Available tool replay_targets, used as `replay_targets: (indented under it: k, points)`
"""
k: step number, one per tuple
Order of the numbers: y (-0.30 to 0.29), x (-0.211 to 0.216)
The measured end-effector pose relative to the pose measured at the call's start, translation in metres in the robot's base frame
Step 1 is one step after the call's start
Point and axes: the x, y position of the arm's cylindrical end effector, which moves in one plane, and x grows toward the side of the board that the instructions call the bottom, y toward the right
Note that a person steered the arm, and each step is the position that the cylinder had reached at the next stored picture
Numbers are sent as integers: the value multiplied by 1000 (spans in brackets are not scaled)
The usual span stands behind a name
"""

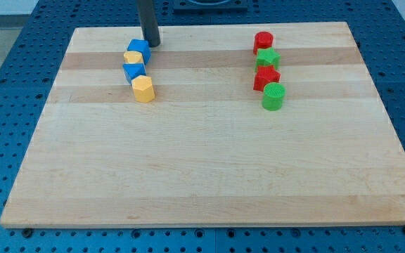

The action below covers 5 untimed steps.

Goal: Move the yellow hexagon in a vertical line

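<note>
On the pale wooden board (pixel 209 176), the yellow hexagon block (pixel 143 89) sits at the bottom of a short stack-like column toward the view's upper left, just below a blue block (pixel 133 71); it looks untouched, so the move seems yet to begin. The dark rod's tip (pixel 151 44) holds nothing, resting beside the topmost blue cube (pixel 138 50), apart from the hexagon.

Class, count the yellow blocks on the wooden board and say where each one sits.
2. A yellow hexagon ends the left column at the bottom; another yellow block, partly hidden, is wedged between the two blue blocks above it.
</note>
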Motion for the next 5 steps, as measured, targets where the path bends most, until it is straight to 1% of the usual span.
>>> replay_targets:
  k: [1,2,3,5]
  points:
    - [3,0]
    - [14,15]
    - [36,57]
    - [43,111]
